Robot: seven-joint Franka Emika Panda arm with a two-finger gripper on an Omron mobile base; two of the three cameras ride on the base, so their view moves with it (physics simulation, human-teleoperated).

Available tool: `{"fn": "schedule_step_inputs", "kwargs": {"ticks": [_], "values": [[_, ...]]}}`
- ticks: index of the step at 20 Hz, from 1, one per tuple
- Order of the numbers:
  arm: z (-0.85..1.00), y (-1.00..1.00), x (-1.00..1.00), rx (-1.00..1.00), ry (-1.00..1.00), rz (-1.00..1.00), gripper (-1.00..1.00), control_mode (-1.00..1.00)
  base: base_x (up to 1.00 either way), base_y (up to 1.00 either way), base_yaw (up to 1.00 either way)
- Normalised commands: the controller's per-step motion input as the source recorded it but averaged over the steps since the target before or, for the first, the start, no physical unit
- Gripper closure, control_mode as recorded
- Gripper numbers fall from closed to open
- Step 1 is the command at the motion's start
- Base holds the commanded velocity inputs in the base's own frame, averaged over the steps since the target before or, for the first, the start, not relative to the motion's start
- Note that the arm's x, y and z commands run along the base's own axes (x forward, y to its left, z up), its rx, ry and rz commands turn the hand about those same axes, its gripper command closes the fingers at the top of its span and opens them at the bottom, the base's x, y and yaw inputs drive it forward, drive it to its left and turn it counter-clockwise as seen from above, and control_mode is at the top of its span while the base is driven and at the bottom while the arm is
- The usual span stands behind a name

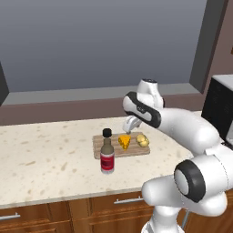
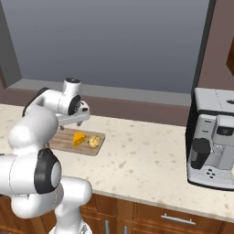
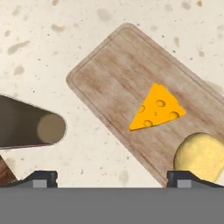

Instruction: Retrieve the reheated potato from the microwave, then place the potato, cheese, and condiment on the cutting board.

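— On the cutting board point(image 1: 119, 148) lie the cheese point(image 1: 124, 141) and potato point(image 1: 143, 140); the condiment point(image 1: 107, 157) stands on the counter point(image 1: 45, 159), just off it.
— Gripper point(image 3: 111, 177) spread, empty. Come down around the bottle's neck, squarely.
— Its label is cut off in the hand view.

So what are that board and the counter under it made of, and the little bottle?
The cutting board looks like light-brown wood with a matte finish: grain streaks run along it. The counter looks like pale polished stone, perhaps granite or a composite, given its beige surface with scattered brown flecks. The condiment has a black cap and a red label; whether its brownish body is glass or plastic, I can't tell.
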Motion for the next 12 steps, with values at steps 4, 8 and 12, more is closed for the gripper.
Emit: {"fn": "schedule_step_inputs", "kwargs": {"ticks": [4, 8, 12], "values": [[0.32, -0.01, -0.56, 0.11, 0.0, 0.01, -1.0, -1.0, 0.0, 0.0, 0.0], [0.36, 0.0, -0.48, 0.02, 0.0, 0.0, -1.0, -1.0, 0.0, 0.0, 0.0], [0.32, 0.0, -0.49, 0.0, -0.02, 0.0, -1.0, -1.0, 0.0, 0.0, 0.0]]}}
